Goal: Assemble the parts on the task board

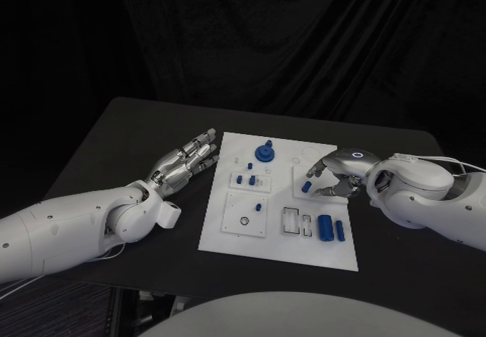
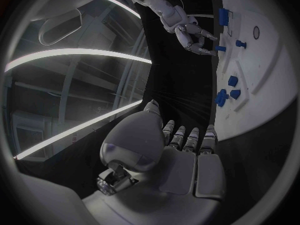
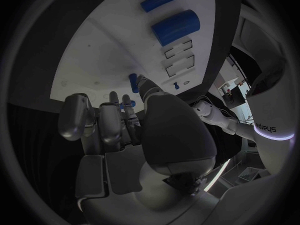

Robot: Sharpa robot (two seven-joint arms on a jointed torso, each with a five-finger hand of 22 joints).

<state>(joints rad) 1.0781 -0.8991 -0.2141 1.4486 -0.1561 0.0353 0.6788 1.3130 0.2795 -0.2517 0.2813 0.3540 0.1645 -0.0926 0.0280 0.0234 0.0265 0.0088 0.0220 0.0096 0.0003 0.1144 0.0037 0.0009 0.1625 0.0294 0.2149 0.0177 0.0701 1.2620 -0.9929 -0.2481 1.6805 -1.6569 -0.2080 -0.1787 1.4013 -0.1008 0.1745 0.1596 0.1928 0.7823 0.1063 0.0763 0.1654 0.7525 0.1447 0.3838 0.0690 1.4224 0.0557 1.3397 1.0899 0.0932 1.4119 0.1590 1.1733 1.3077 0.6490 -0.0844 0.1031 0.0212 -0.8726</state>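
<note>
Small blue peg (image 1: pixel 307 187) stands upright on the task board (image 1: pixel 279 242), right of frame centre in the head view, near the fingertips of the right hand (image 1: pixel 338 175). Right hand's fingers are curled down above the peg, not pinching it. The peg looks like rigid, light, smooth plastic, so it is likely to slip or tip; best taken low on its sides between thumb and a finger, kept vertical. Two larger blue cylinders (image 1: pixel 325 227) lie in the board's lower right, a blue knobbed piece (image 1: pixel 265 152) sits at its upper centre, and short pegs (image 1: pixel 244 180) stand left of centre. Left hand (image 1: pixel 187 161) hovers, fingers extended, holding nothing, over the black table (image 1: pixel 121 140) just beside the board's upper left edge.
</note>
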